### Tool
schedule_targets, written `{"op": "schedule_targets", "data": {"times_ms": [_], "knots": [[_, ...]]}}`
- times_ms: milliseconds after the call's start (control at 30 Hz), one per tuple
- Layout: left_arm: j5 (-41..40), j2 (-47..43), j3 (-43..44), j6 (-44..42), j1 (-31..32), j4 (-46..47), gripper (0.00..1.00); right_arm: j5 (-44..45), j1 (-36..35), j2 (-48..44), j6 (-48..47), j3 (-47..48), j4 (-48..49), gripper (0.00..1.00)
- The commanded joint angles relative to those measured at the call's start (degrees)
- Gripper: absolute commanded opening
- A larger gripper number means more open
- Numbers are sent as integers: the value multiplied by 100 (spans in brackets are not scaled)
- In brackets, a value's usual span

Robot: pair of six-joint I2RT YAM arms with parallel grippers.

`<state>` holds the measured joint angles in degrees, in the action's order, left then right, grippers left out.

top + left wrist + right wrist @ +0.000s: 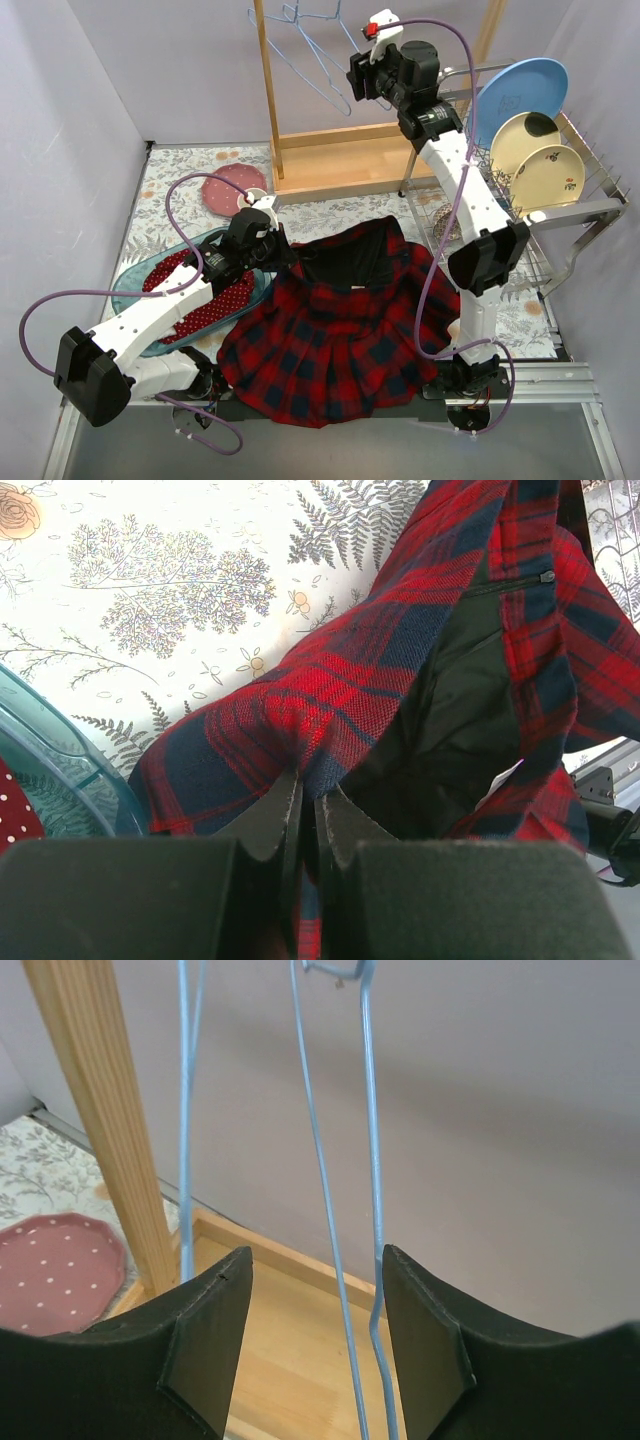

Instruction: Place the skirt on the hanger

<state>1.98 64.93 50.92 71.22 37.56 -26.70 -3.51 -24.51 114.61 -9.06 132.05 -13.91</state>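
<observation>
A red and navy plaid skirt (330,340) with black lining lies spread on the table's near middle. My left gripper (283,253) is shut on the skirt's waistband edge (320,745), with cloth pinched between the jaws. A light blue wire hanger (310,50) hangs from the wooden rack (268,95) at the back. My right gripper (358,80) is open, raised by the hanger. In the right wrist view the hanger's wires (372,1160) run between the open fingers (205,1330), one wire close to the right finger.
A teal tub (135,285) with red dotted cloth sits at the left. A pink dotted plate (228,185) lies behind it. A wire dish rack (560,200) with blue and cream plates stands at the right. The rack's wooden base (340,160) is at the back.
</observation>
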Motion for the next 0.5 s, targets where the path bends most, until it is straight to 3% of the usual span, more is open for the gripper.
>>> {"op": "schedule_targets", "data": {"times_ms": [0,167,400,467], "knots": [[31,-156,-56,-100,-38,121,0,324,-18,237,-262,436,556,61],[39,-77,-29,-126,-38,121,0,324,-10,387,-351,401,653,56],[48,-77,-3,-117,-38,103,0,184,-18,528,-351,444,662,42],[40,-94,-3,-117,-38,86,0,149,-18,528,-351,479,627,42]]}}
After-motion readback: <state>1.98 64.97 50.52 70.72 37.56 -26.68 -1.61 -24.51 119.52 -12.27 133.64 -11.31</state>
